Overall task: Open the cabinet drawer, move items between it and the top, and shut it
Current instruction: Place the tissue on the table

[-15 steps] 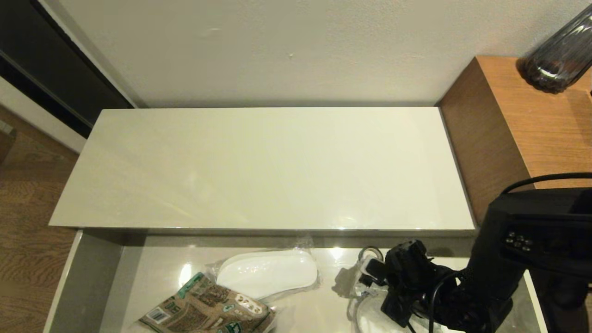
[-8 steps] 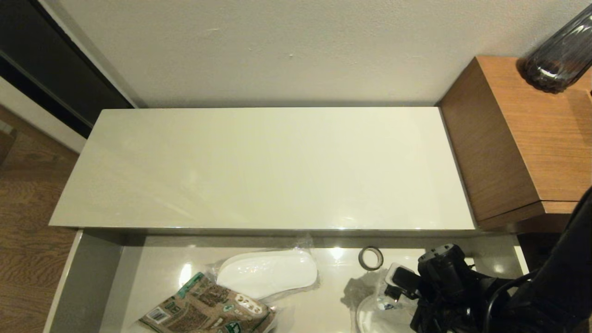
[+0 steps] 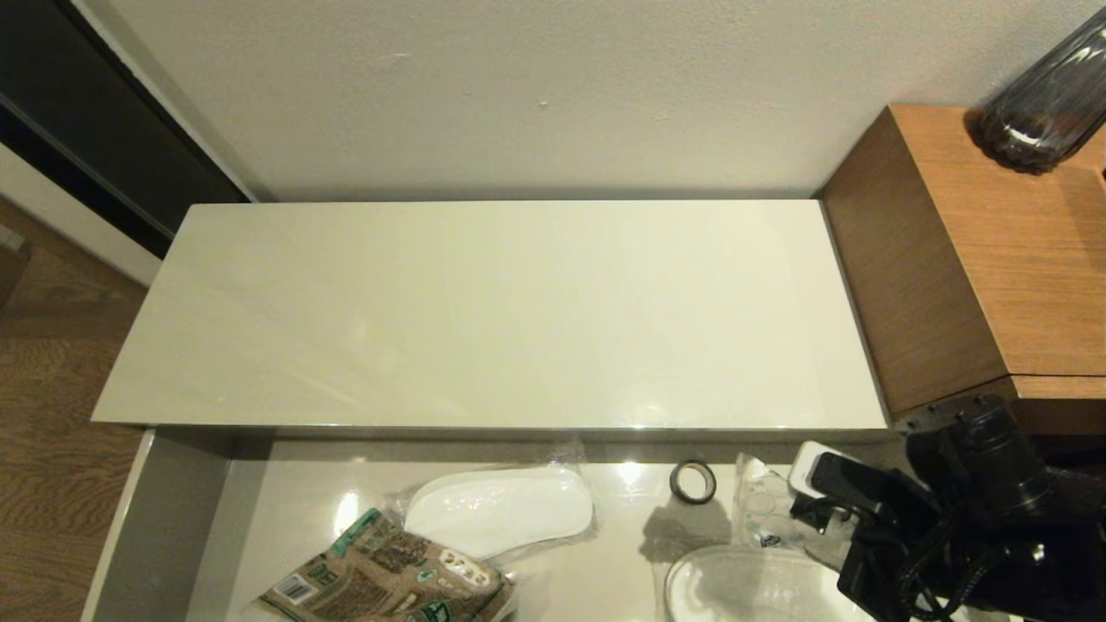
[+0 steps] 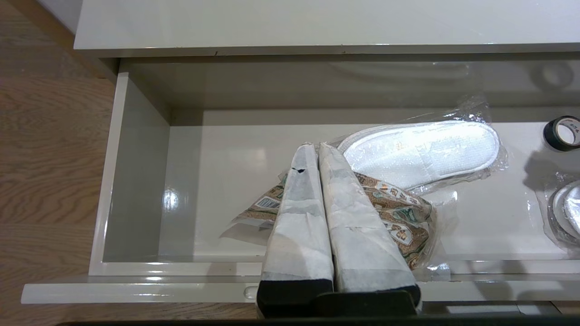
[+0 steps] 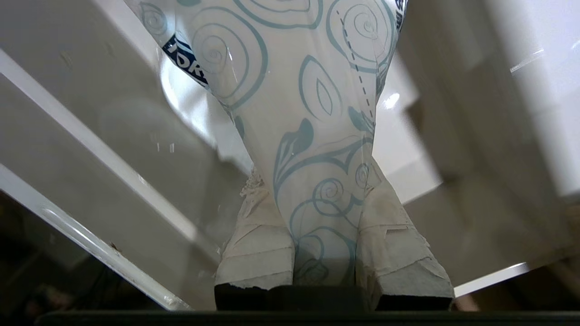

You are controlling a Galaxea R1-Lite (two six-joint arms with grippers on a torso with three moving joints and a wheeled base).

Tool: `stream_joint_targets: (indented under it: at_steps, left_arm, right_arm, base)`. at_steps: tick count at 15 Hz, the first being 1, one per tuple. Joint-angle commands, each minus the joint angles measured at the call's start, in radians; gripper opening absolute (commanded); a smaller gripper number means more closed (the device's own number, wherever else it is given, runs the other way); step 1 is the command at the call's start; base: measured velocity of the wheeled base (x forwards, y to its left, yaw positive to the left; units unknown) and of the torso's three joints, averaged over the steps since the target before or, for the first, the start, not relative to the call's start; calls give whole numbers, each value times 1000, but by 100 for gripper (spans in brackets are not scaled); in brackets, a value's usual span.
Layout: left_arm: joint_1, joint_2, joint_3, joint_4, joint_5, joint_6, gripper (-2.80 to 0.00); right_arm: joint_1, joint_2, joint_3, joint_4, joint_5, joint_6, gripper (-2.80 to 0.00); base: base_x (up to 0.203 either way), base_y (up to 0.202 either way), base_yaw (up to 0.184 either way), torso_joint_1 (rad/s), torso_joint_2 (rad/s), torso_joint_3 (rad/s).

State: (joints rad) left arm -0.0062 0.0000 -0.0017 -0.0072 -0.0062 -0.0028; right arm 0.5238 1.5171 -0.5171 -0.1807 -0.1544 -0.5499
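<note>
The cabinet drawer [image 3: 164,518] stands pulled out below the top [image 3: 492,311], which is bare. Over the drawer's right part, my right gripper [image 3: 799,497] is shut on the soft white pack [image 3: 760,505]. In the right wrist view that pack [image 5: 290,90], printed with blue swirls, hangs between the taped fingers [image 5: 253,244] of the right gripper [image 5: 317,176]. The brown-and-green packet [image 3: 380,579] lies in the drawer's left half. My left gripper [image 4: 315,146] is shut and empty above the drawer's front edge, over that packet [image 4: 403,213].
A bagged white slipper [image 3: 501,510] lies behind the packet and another [image 3: 752,587] lies under the right arm. A dark tape ring [image 3: 693,481] sits near the drawer's back. A taller wooden unit [image 3: 976,259] with a dark vase [image 3: 1045,95] borders the top on the right.
My right arm has swung to the right and the gripper has risen with the white pack in it, uncovering the tape ring and the right slipper. The left arm has not moved.
</note>
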Motion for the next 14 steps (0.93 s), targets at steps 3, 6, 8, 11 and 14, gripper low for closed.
stream_joint_targets:
  at_steps: [3,6,8,11,14]
  left_arm:
    - [0,2,0,0,0,0,-280]
    - [0,2,0,0,0,0,-280]
    - [0,2,0,0,0,0,-280]
    - [0,2,0,0,0,0,-280]
    - [0,2,0,0,0,0,-280]
  right_arm:
    - [-1,-125,-212,101,34,-16,-280]
    - [-29,-14,-496,164,8,21,-280]
    - [-78,130,-701,178,-29,52,-280]
    - [-158,361,-982,182,-147,97,-280]
    - [-242,499,-1152,181,-245,117,0]
  base:
    - [0,0,0,0,0,0]
    - [0,0,0,0,0,0]
    - [0,0,0,0,0,0]
    - [0,0,0,0,0,0]
    - [0,0,0,0,0,0]
